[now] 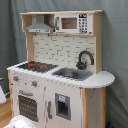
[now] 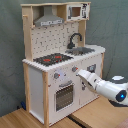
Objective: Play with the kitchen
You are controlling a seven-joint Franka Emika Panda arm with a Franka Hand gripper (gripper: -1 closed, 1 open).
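grey curtain [image 1: 114, 45], wooden floor [image 2: 20, 119]

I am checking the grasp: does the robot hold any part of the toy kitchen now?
No. The gripper has backed away from the kitchen front.
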